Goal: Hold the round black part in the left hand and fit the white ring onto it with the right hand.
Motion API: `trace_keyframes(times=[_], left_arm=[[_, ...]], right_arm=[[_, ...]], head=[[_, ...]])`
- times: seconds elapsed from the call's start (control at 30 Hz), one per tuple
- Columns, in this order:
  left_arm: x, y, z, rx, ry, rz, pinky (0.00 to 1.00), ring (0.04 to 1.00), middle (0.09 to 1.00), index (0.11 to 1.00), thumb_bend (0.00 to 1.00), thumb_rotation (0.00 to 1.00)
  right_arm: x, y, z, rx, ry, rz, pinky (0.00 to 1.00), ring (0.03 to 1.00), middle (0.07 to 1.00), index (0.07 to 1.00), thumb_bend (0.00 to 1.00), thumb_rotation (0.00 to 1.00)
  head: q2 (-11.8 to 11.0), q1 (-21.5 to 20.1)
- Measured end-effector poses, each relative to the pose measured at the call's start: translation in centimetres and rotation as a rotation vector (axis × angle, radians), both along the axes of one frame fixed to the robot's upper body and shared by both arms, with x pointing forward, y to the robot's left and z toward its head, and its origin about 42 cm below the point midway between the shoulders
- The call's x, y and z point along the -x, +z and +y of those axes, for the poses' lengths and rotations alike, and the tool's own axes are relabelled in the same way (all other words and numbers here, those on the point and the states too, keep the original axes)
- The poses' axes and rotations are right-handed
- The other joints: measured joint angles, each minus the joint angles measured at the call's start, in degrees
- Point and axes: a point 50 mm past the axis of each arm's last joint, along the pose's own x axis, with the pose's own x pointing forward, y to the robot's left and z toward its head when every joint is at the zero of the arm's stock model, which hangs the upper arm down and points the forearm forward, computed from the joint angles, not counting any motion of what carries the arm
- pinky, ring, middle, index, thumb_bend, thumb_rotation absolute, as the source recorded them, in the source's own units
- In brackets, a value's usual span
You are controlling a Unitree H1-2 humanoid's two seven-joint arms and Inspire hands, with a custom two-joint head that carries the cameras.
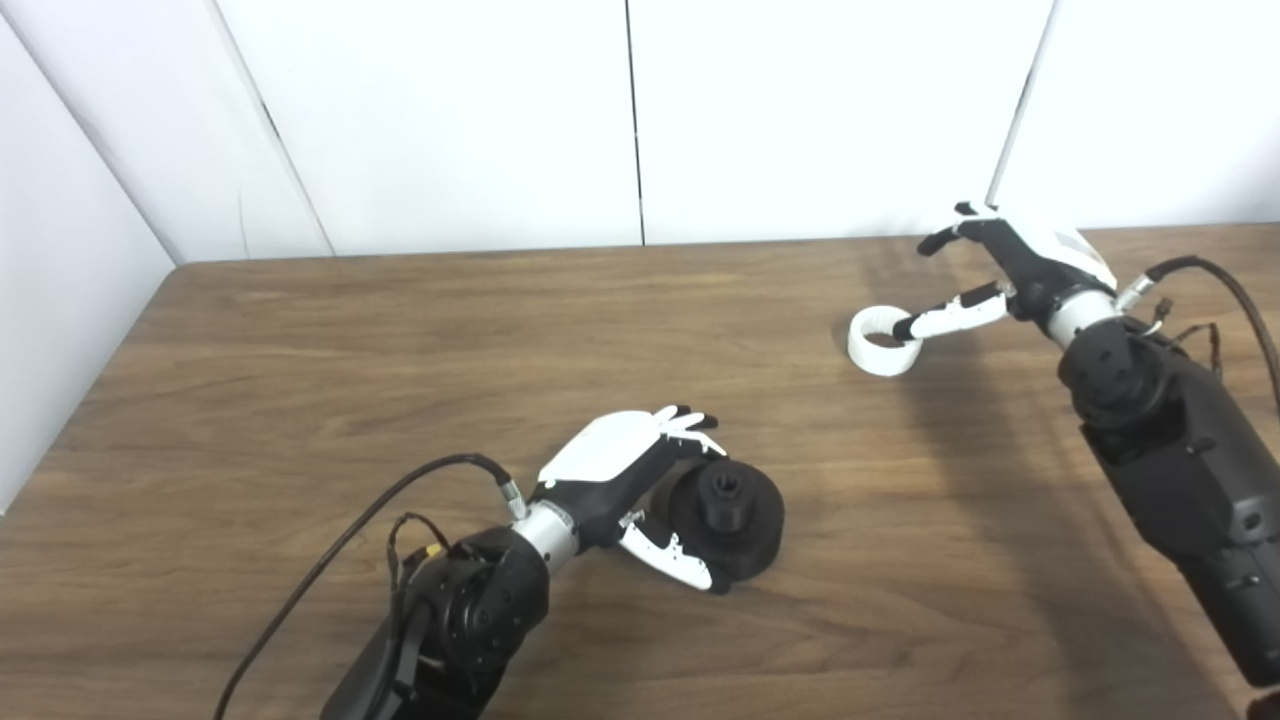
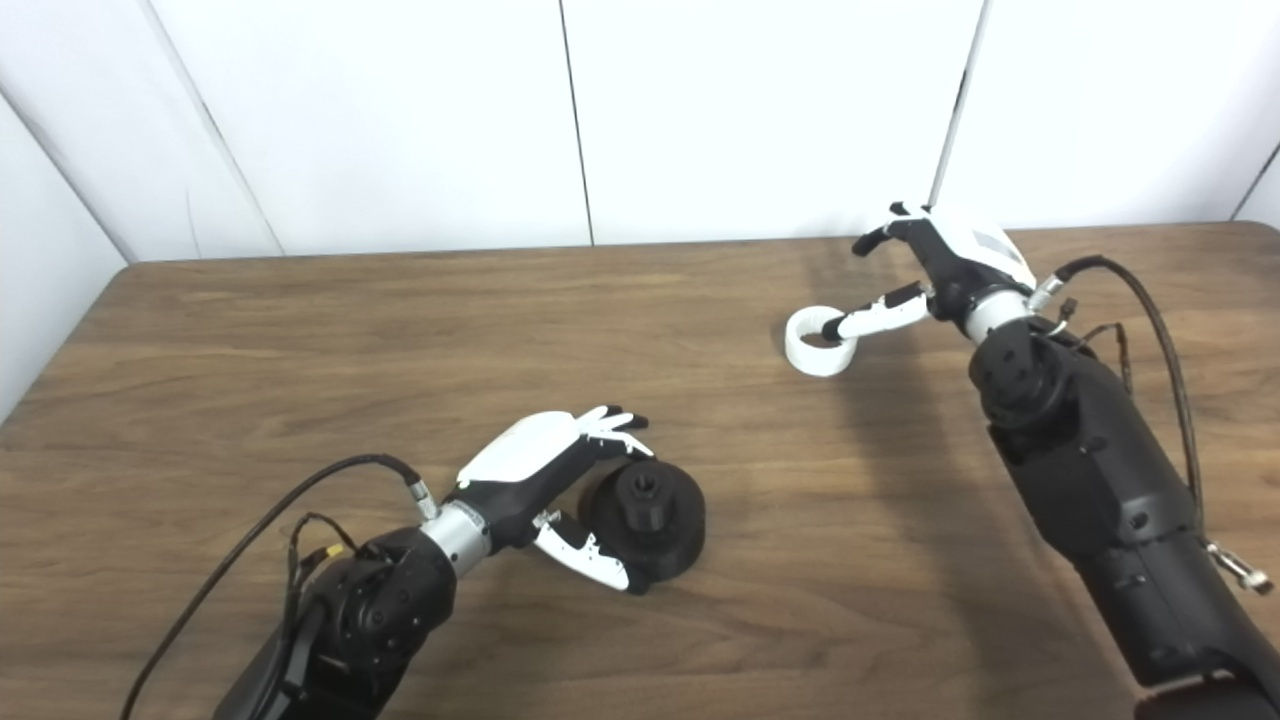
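Round black part (image 1: 728,515) rests on the desk (image 1: 400,350) at about 6 o'clock, cradled between the spread fingers (image 1: 685,420) and thumb of the left hand (image 1: 620,470). White ring (image 1: 882,342) lies toward 2 o'clock; the right hand (image 1: 1010,265), fingers spread, has its thumb tip above the ring.

- Table (image 1: 400,350): brown wood-grain top, smooth, low sheen.
- Round black part (image 1: 735,515): matt black plastic.
- White ring (image 1: 880,345): smooth, matt white plastic.
- Left hand (image 1: 625,480), right hand (image 1: 1010,265): glossy white shells over matt black plastic.
- Wall panels (image 1: 800,110): plain, matt white.
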Motion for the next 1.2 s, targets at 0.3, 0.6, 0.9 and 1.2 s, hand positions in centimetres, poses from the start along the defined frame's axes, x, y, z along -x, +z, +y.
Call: trace_keyframes(times=[0.3, 0.6, 0.9, 1.2], left_arm=[[-0.2, 0.0, 0.0, -0.002, -0.003, -0.002, 0.97, 1.0, 0.962, 0.684, 0.86, 0.3], [-0.7, -0.1, -0.1, -0.006, -0.002, -0.004, 0.95, 1.0, 0.957, 0.68, 0.87, 0.31], [-0.9, -0.4, -0.1, 0.005, 0.009, -0.011, 0.95, 1.0, 0.959, 0.685, 0.87, 0.31], [-0.9, -0.4, -0.1, 0.009, 0.009, -0.012, 0.94, 1.0, 0.956, 0.678, 0.87, 0.3]], right_arm=[[-0.1, -0.4, 1.1, 0.033, 0.056, 0.071, 1.0, 1.0, 0.961, 0.75, 0.97, 0.39], [-0.1, -1.0, 1.8, 0.041, 0.097, 0.095, 1.0, 1.0, 0.945, 0.737, 0.97, 0.4], [-0.2, -1.7, 2.4, 0.041, 0.105, 0.117, 1.0, 1.0, 0.954, 0.747, 0.95, 0.38], [-0.3, -2.2, 2.2, 0.039, 0.093, 0.134, 1.0, 1.0, 0.958, 0.759, 0.93, 0.39]], head=[[-0.1, 0.1], [-0.7, 0.2], [-1.1, -0.2], [-1.5, 0.0]])
